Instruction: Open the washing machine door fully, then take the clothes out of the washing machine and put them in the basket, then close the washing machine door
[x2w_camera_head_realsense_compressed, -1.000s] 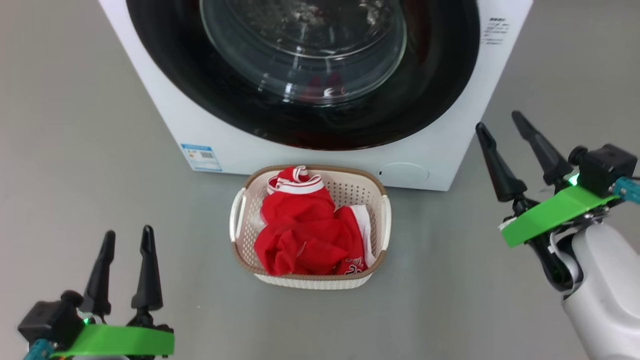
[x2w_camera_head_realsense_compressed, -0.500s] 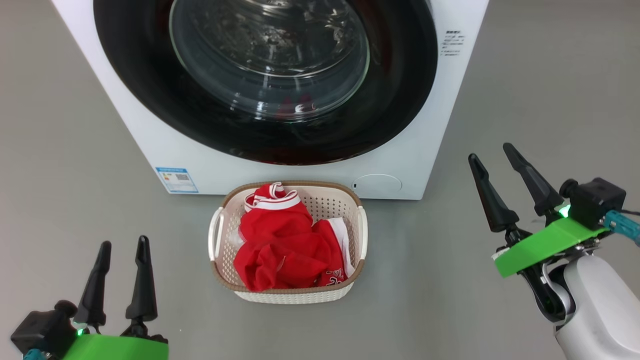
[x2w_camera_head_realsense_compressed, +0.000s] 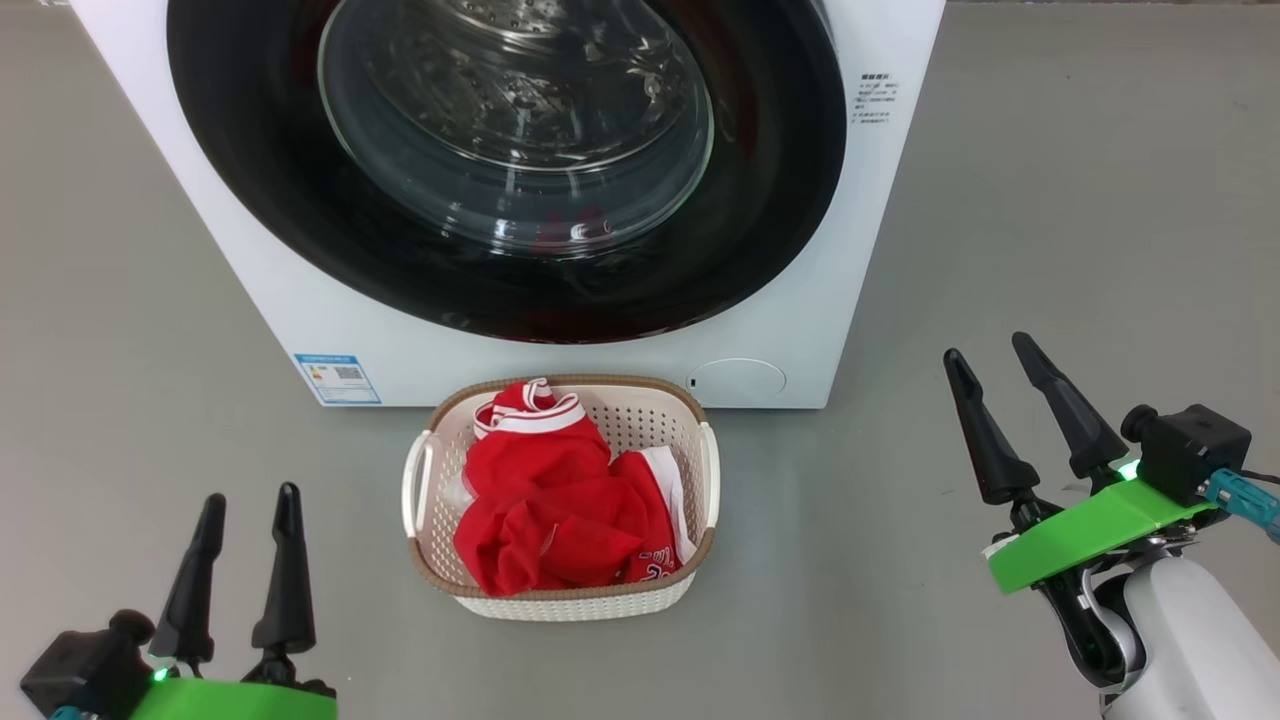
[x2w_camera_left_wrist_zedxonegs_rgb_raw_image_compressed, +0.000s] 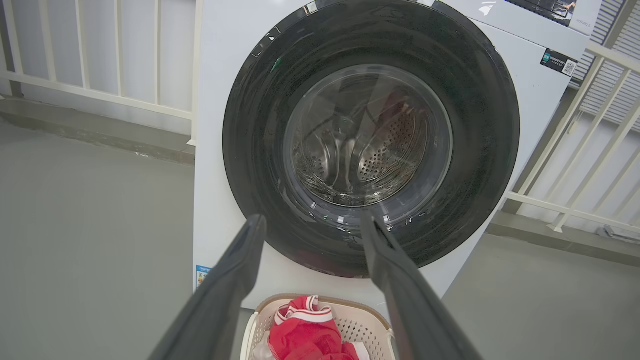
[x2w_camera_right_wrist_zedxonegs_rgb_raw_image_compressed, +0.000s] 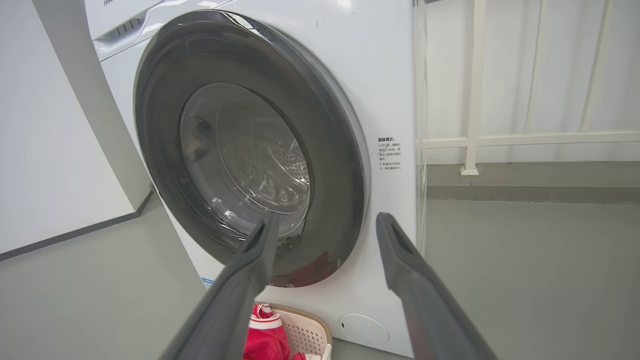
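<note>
Grey floor (x2w_camera_head_realsense_compressed: 1050, 200), glossy round door (x2w_camera_head_realsense_compressed: 250, 200), crumpled clothes (x2w_camera_head_realsense_compressed: 550, 510) in perforated basket (x2w_camera_head_realsense_compressed: 590, 604), left end effector (x2w_camera_head_realsense_compressed: 252, 492), right end effector (x2w_camera_head_realsense_compressed: 985, 345) both apart.

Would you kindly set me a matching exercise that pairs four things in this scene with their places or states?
Things:
1. washing machine door
2. clothes
3. basket
4. right pincer

Places or states:
A. on the floor, before the washing machine
B. open, holding nothing
C. shut, flush with the washing machine's front
D. heaped in the basket

Pairs: 1-C; 2-D; 3-A; 4-B
</note>
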